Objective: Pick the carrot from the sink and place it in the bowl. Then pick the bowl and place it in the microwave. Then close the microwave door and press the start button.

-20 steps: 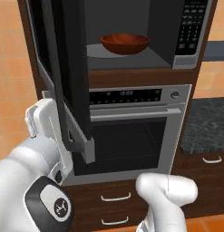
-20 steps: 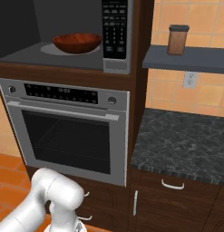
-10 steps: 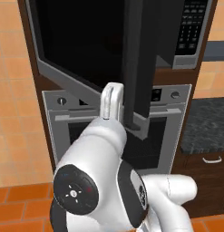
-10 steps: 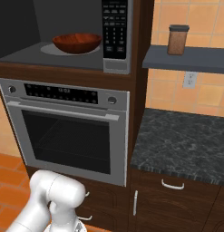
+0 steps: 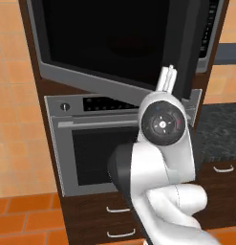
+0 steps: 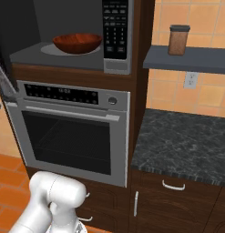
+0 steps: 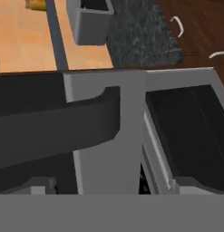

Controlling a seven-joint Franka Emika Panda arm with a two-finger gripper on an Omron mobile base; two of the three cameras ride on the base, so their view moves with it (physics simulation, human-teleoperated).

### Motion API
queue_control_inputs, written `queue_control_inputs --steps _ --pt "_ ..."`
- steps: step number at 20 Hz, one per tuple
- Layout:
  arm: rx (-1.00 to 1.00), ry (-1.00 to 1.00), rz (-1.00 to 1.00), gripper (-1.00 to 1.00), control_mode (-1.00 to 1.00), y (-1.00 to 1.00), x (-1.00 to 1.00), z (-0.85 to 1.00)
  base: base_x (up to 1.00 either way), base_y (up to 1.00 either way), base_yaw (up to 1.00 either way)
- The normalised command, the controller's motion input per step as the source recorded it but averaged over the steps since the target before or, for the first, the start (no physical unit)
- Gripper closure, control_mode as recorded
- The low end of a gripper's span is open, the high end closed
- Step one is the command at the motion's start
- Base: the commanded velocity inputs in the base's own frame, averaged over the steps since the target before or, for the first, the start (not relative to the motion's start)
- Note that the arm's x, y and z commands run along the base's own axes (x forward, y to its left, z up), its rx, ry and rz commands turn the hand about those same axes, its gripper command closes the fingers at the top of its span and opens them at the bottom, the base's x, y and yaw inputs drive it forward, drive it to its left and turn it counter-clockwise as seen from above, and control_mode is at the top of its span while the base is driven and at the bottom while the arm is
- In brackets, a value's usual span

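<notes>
Wooden bowl already on microwave floor, carrot not discernible inside. Microwave door partly swung, not latched, just ahead of gripper, whose fingers stand apart, gripping nothing. Left: finish closing, press start on keypad panel.

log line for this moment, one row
phase: closing microwave door | bowl: inside microwave | door: partly swung shut | pincer: open, at door's edge | start button: not pressed

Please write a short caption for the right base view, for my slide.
Wooden bowl sits inside the open microwave, above the oven.
</notes>
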Motion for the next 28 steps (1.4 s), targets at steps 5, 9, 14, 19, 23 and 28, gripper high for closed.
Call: queue_control_inputs --steps 5,9,14,19,23,28 --pt "0.15 0.17 0.08 -1.0 -1.0 -1.0 1.0 0.09 0.0 0.0 0.0" --pt "0.09 0.14 0.13 -1.0 -1.0 -0.98 1.0 0.04 0.0 0.0 0.0" --pt "0.02 0.12 0.11 -1.0 -1.0 -0.43 1.0 0.0 0.0 0.0 0.0" --pt "0.0 0.09 0.08 -1.0 -1.0 -0.12 1.0 0.0 0.0 0.0 0.0" --pt "0.0 0.08 0.09 -1.0 -1.0 -0.18 1.0 -0.09 0.0 0.0 0.0" --pt "0.0 0.04 0.18 -1.0 -1.0 -0.09 0.92 -0.13 0.0 0.0 0.0"
